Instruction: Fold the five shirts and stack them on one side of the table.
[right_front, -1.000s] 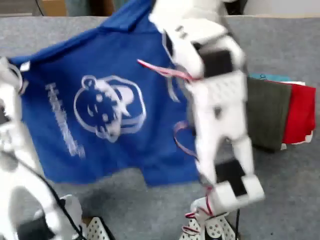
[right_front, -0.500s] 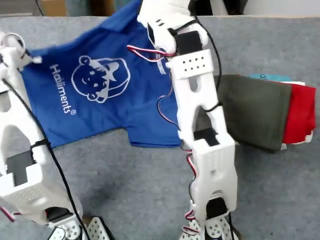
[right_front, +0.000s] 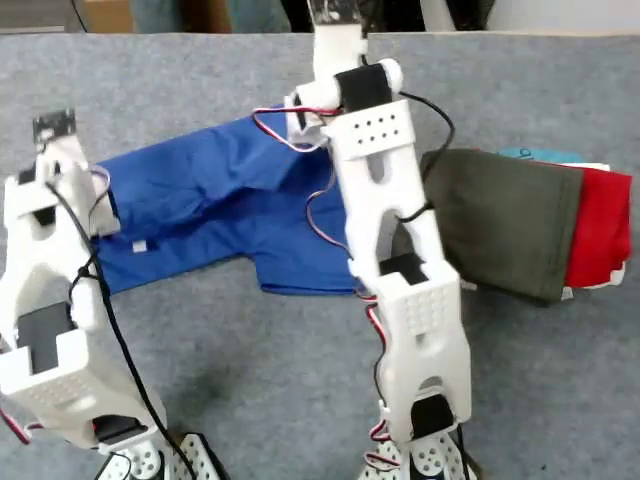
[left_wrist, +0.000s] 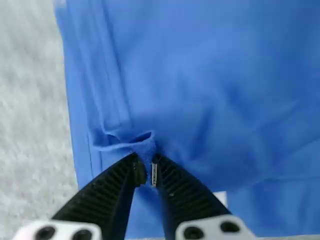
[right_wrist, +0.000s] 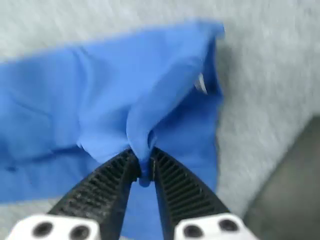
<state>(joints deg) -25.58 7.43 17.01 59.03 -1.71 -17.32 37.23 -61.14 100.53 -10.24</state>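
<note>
On my left, the left gripper (left_wrist: 145, 172) is clenched on a pinch of the blue shirt (right_front: 200, 210), which lies doubled over on the grey table (right_front: 250, 380). Mid-table, the right gripper (right_wrist: 144, 171) grasps another fold of it. At the far right, the olive shirt (right_front: 520, 225) lies folded on the red shirt (right_front: 603, 230).

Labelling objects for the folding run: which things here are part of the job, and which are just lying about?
In the job: blue short-sleeved shirt, pinched by left gripper and right gripper; folded olive-green shirt stacked on folded red shirt.
Lying about: tan box-like thing beyond the grey cloth-covered table.
</note>
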